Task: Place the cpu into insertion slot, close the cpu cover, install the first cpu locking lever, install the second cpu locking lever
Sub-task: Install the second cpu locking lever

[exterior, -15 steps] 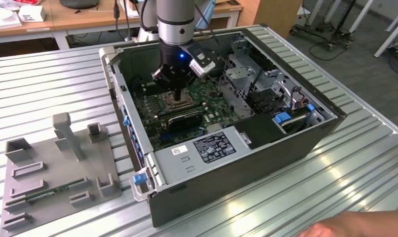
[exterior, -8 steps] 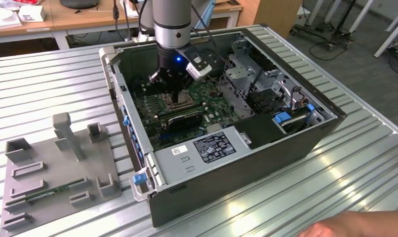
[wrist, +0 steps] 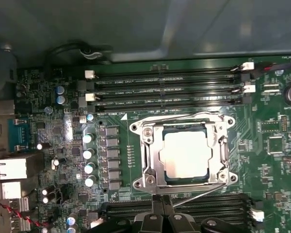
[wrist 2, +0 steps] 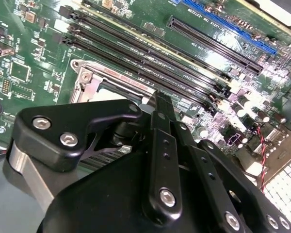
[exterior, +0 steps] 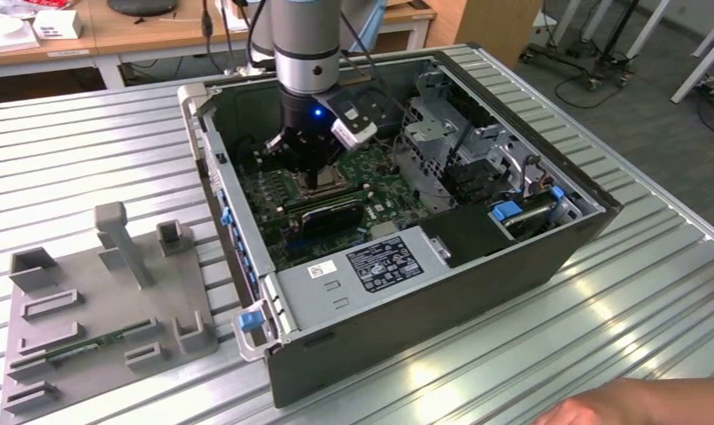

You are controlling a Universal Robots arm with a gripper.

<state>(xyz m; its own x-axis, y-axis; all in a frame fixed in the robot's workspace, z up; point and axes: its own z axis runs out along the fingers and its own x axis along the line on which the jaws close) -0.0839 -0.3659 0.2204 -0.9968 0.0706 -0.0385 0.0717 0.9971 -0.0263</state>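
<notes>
The cpu (wrist: 185,155) lies flat in the insertion slot (exterior: 329,186) on the green board, its pale metal top showing. The silvery cpu cover (wrist: 153,156) is down around it, framing the chip. One wire locking lever (wrist: 184,115) lies along the socket edge beside the memory slots. The other locking lever (wrist: 201,195) slants away from the opposite edge. My gripper (wrist: 162,208) is shut, holds nothing, and hovers just over that slanted lever's end. It reaches down into the case in the exterior view (exterior: 314,168), and its black fingers (wrist 2: 157,109) hide part of the socket in the second wrist view.
Long black memory slots (wrist: 165,87) flank the socket on two sides. The case walls (exterior: 221,204), a drive cage (exterior: 452,142) and the power supply (exterior: 369,266) hem in the arm. A grey fixture plate (exterior: 97,301) lies on the table. A hand (exterior: 640,407) shows at the lower right.
</notes>
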